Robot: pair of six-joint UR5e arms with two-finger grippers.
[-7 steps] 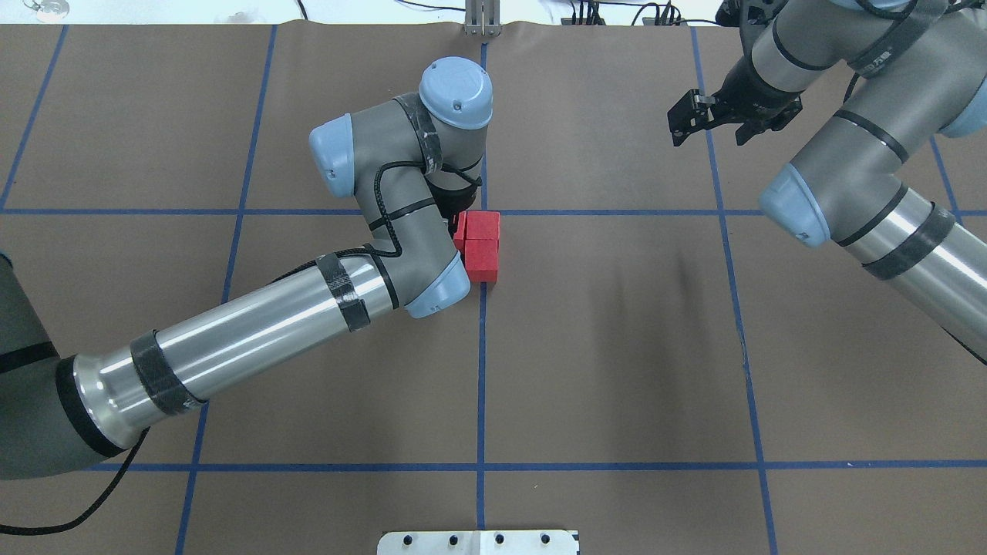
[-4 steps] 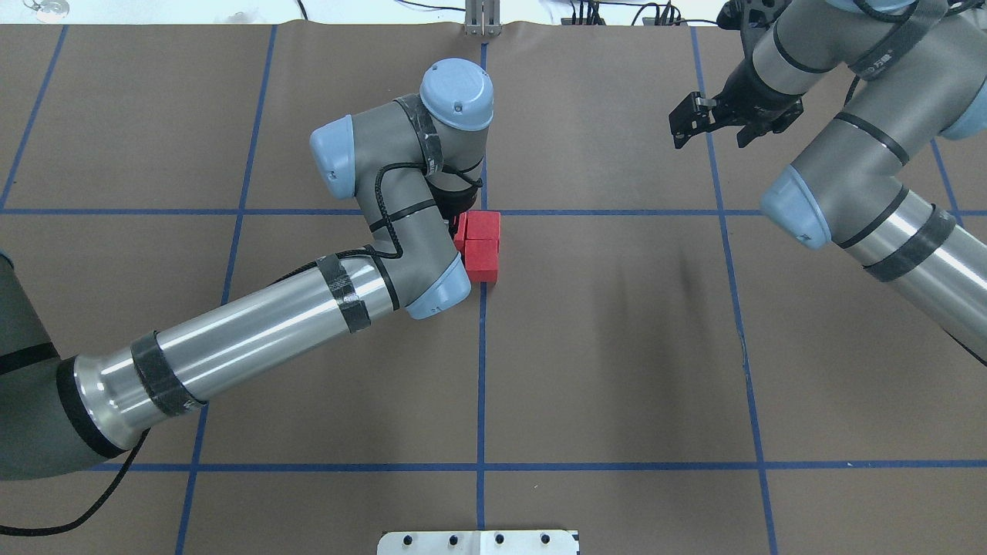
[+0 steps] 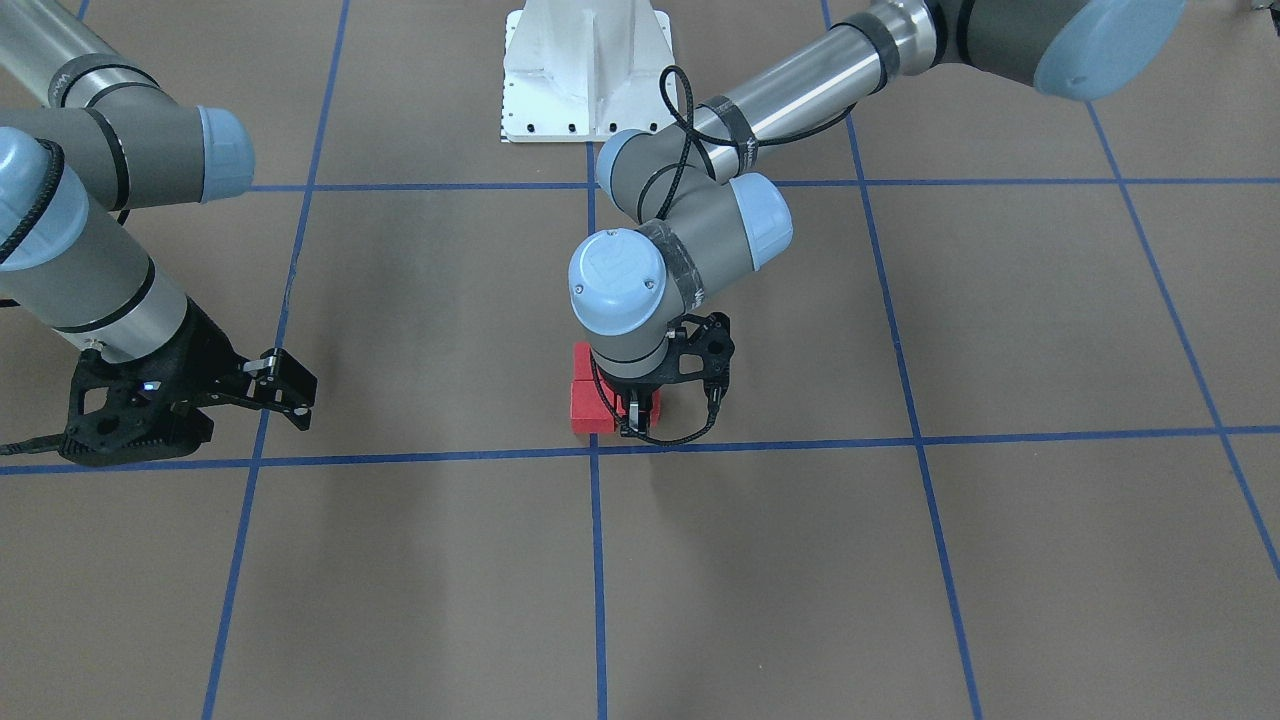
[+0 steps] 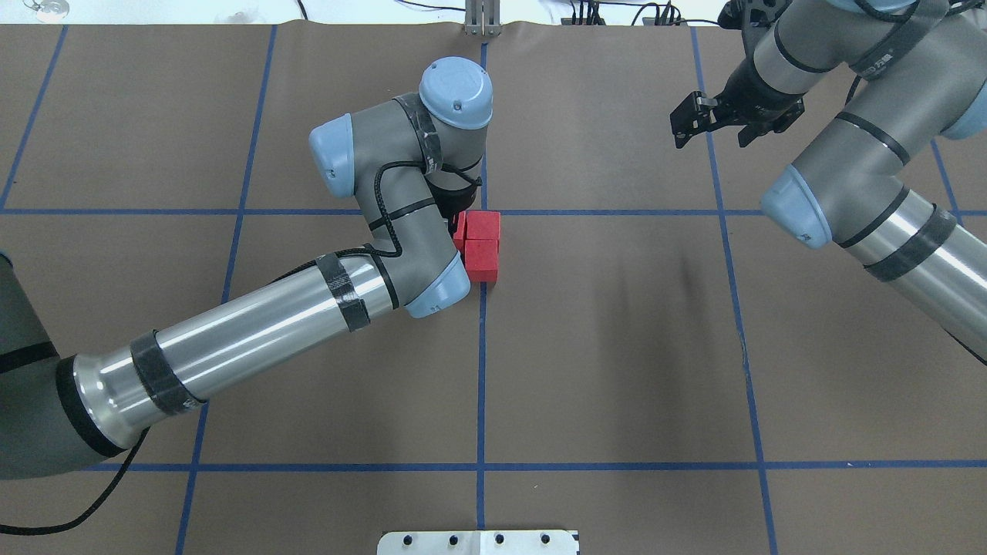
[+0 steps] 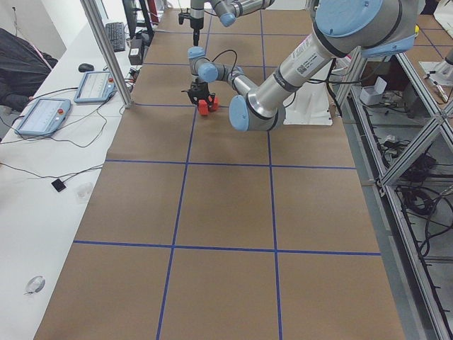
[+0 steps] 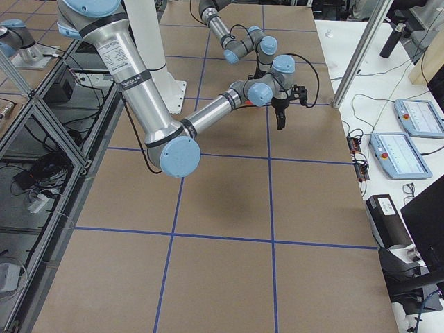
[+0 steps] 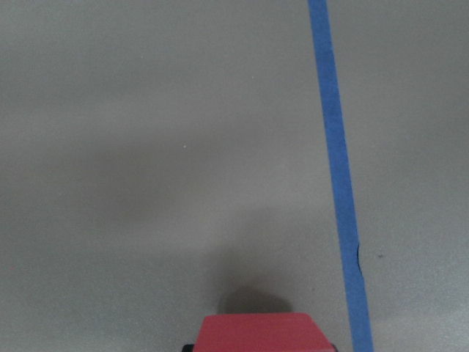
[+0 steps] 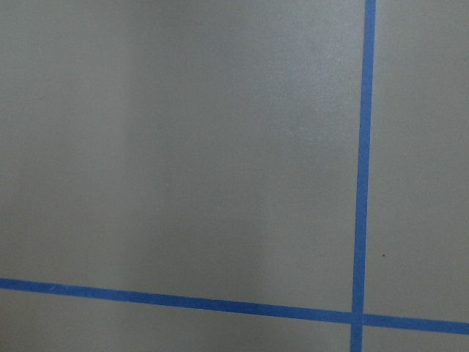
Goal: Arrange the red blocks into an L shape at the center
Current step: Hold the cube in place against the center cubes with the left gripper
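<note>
Clamping one of the red blocks (image 4: 483, 258), your left gripper (image 3: 632, 416) holds it beside the other two (overhead: near the center (image 3: 593, 452)). Your right gripper (image 3: 285, 385) hangs empty, fingers spread, at 2 o'clock.

The worktop (image 4: 617, 347) has a matte brown cover, divided into big squares by thin blue tape lines (image 4: 481, 370). A white base plate (image 4: 478, 542) with bolts sits at its edge, in line with the middle tape. Of the red blocks (image 4: 483, 245), two lie touching each other just beside the tape crossing (image 3: 593, 448), on the plate's side; the third is against them, mostly hidden, and whether it rests on the cover I cannot tell
</note>
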